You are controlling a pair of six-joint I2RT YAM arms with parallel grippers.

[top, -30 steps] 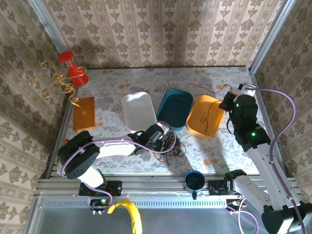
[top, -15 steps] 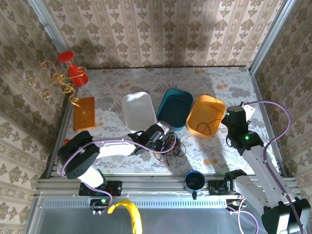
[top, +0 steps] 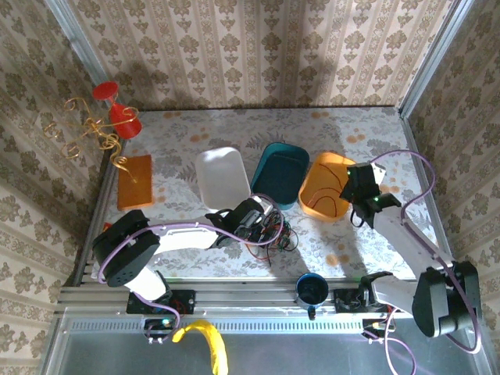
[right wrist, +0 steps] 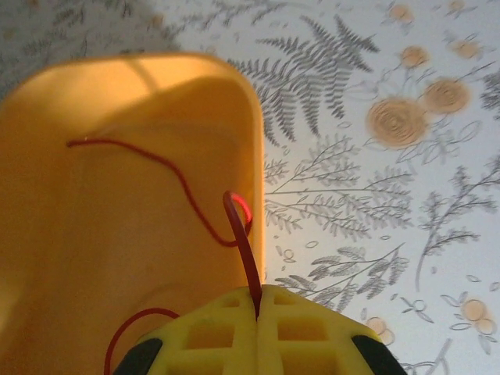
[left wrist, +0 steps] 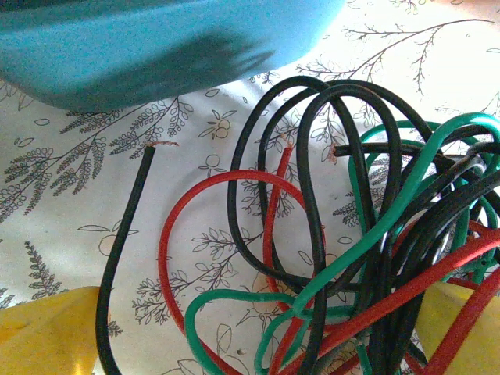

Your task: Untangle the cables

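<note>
Toward the near middle of the table (top: 180, 148), the left gripper (left wrist: 250, 340) hangs low over the tangle of cables (left wrist: 351, 226). Its jaws are spread as wide as they go and grip nothing. In the left wrist view its two yellow fingers (left wrist: 47, 332) sit at the bottom corners. The heap of black, green and red loops lies between them, crowded toward the right-hand finger; whether it touches that finger cannot be told. One black cable end (left wrist: 144, 156) runs free on the left of the heap, down past the left-hand finger. Just beyond the tangle stands the teal tray (top: 280, 173), its near wall close to the loops.

Further right, the orange tray (right wrist: 117, 250) holds a single red cable (right wrist: 176, 176). It snakes across the tray floor, curls at the tray's right rim and runs straight into the seam of the right gripper (right wrist: 258, 295), whose jaws are pressed together on it. This gripper sits at the tray's right rim, well apart from the tangle.
</note>
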